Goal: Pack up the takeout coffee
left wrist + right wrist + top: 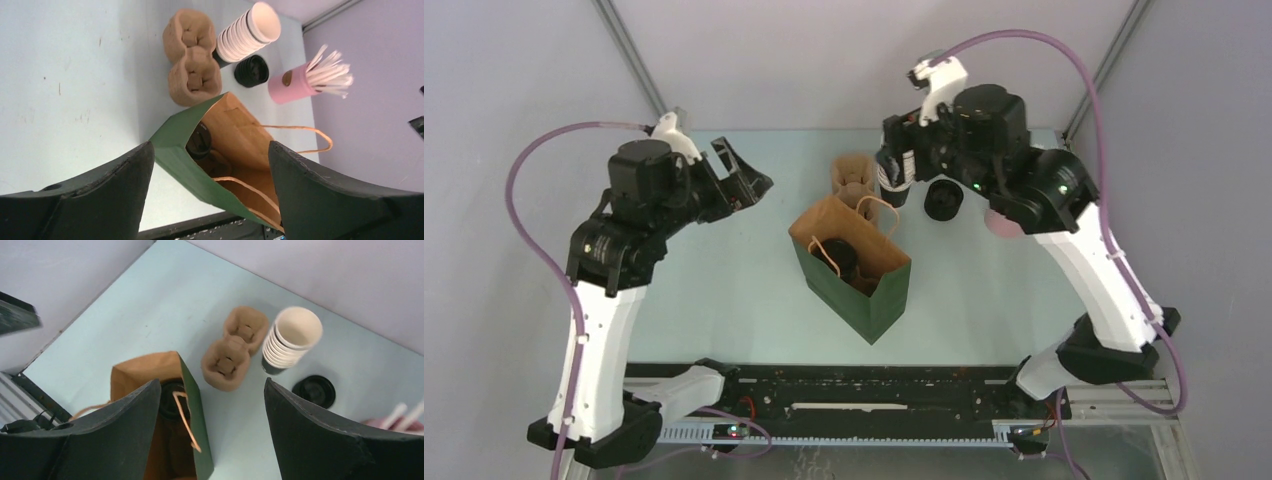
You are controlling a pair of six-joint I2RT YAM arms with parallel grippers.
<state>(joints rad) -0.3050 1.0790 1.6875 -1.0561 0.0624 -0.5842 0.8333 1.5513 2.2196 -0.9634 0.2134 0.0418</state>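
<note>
The green paper bag [869, 290] stands open mid-table. The takeout coffee [842, 258], a dark cup with a black lid, sits inside it. Its lid shows through the bag's mouth in the left wrist view [199, 141] and the right wrist view [170, 400]. My left gripper [746, 170] is open and empty, raised to the left of the bag [177, 142]. My right gripper [892, 168] is open and empty, raised behind and to the right of the bag [197, 410]. Neither gripper touches anything.
A brown pulp cup carrier [852, 180] lies just behind the bag. Right of it are a stack of white-rimmed cups [896, 192], a stack of black lids [944, 199] and a pink holder of stirrers [1001, 222], partly under the right arm. The bag's handles stick up.
</note>
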